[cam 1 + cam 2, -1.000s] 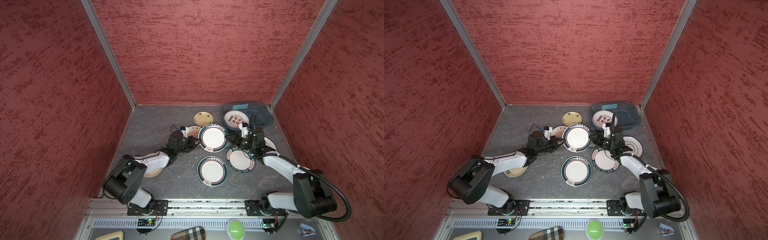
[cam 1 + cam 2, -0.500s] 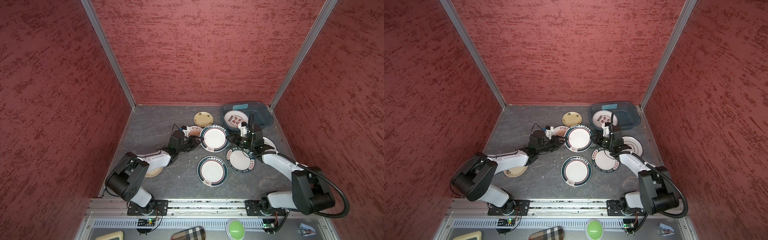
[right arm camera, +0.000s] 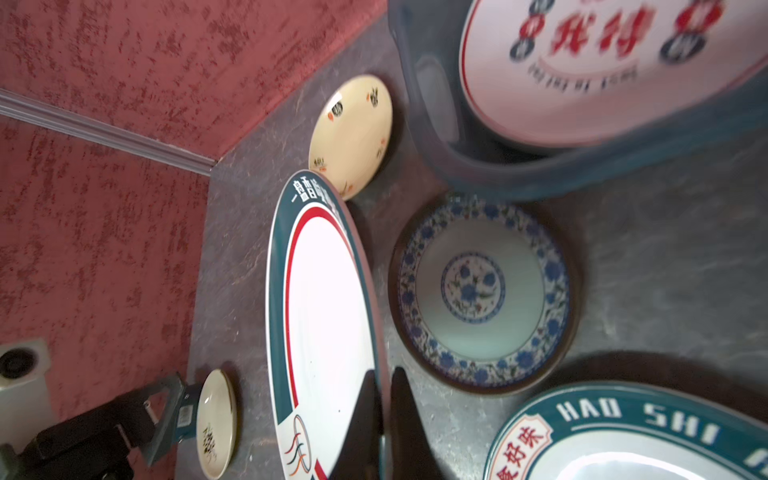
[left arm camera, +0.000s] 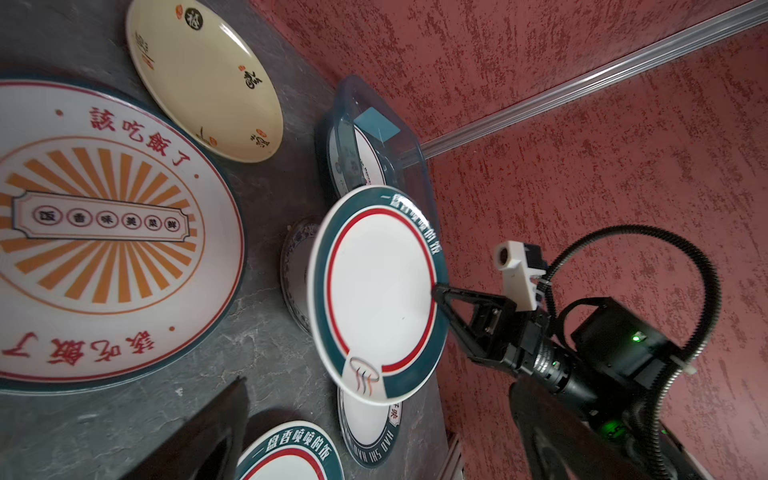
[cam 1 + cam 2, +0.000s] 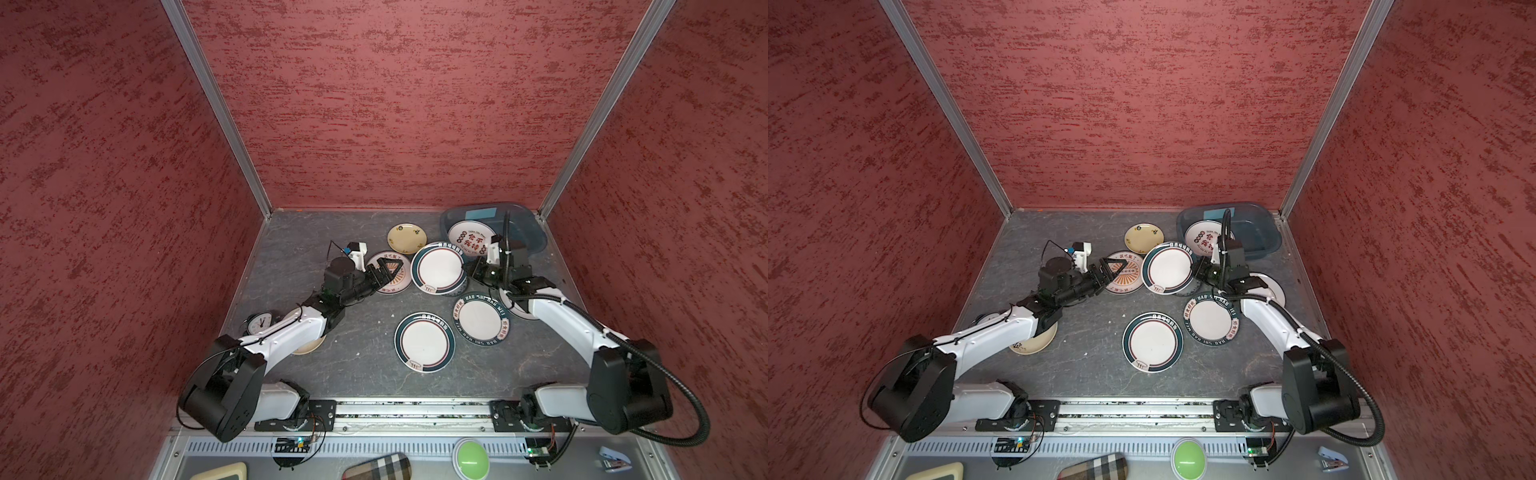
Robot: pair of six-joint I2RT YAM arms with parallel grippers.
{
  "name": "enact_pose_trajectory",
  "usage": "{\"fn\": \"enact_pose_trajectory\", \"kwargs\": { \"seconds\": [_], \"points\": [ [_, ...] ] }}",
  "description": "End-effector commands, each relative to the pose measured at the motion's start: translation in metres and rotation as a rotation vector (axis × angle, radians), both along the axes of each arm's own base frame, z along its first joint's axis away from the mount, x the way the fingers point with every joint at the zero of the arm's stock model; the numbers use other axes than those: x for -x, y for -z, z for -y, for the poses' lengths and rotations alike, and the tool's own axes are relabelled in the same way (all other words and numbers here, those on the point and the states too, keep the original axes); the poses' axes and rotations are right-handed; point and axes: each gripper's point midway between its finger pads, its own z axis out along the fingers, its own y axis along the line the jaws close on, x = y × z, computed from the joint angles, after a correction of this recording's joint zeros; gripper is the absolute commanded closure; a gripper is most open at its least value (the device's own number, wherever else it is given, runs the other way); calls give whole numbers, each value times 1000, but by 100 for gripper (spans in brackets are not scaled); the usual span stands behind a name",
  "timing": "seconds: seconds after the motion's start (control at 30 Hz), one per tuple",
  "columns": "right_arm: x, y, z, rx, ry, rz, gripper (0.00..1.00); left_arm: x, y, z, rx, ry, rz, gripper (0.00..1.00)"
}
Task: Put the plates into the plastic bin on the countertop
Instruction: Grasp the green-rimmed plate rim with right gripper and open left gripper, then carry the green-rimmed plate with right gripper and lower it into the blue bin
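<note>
Grips a teal-rimmed plate (image 5: pixel 438 268) by its right edge with the right end effector (image 5: pixel 467 272), both fingers pinched together on the rim, clear also in the right wrist view (image 3: pixel 384 382). Holds this plate tilted and raised off the bench (image 5: pixel 311 249), near the middle of both top views, partly above a small blue floral plate (image 3: pixel 482 291).

Has the left end effector (image 5: pixel 390 268) spread wide and gripping nothing, above the sunburst plate (image 5: pixel 395 284), just left of the raised plate and apart from it.

At the upper right of the bench, against the back corner: the plastic bin (image 5: pixel 528 237), with one plate with red characters (image 5: pixel 471 241) lying inside.

Outside the bin, flat on the bench:
- a cream-yellow plate (image 5: pixel 407 237), left of the bin;
- a HAO SHI plate (image 5: pixel 482 320), lower right of the raised one;
- a second teal-rimmed plate (image 5: pixel 424 340), below the centre;
- a cream plate (image 5: pixel 1034 343), half under the left arm (image 5: pixel 291 332) at lower left;
- a white plate (image 5: pixel 1273 286), partly under the right arm (image 5: pixel 569 324).
</note>
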Motion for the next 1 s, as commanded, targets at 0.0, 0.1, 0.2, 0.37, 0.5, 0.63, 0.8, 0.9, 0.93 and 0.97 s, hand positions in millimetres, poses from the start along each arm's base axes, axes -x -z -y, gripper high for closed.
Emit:
{"fn": "enact_pose_trajectory", "kwargs": {
  "seconds": [0.0, 0.1, 0.2, 0.37, 0.5, 0.63, 0.8, 0.9, 0.93, 0.97],
  "points": [
    [-18, -48, 24, 127, 86, 119, 100, 2, 3, -12, -94, -6, 13, 1],
    [-35, -72, 44, 176, 165, 170, 100, 5, -3, -17, -136, 16, 42, 1],
    [-52, -85, 65, 202, 230, 198, 100, 6, -16, -23, -107, 22, 78, 1],
    [-83, -77, 95, 206, 313, 159, 100, 5, -43, -25, -82, 41, 154, 1],
    [-104, -62, 116, 196, 356, 116, 100, 7, -53, -25, -78, 51, 211, 1],
    [-126, -51, 127, 185, 360, 99, 100, 8, -53, -26, -79, 63, 250, 1],
    [-148, -38, 139, 249, 393, 83, 100, 9, -50, -32, -75, 75, 233, 1],
    [-158, -27, 148, 301, 416, 59, 100, 11, -56, -41, -72, 63, 240, 0],
    [-162, -23, 150, 313, 413, 51, 100, 12, -60, -45, -72, 55, 252, 1],
    [-166, -19, 152, 318, 408, 49, 100, 13, -61, -47, -75, 49, 259, 1]
  ]
}}
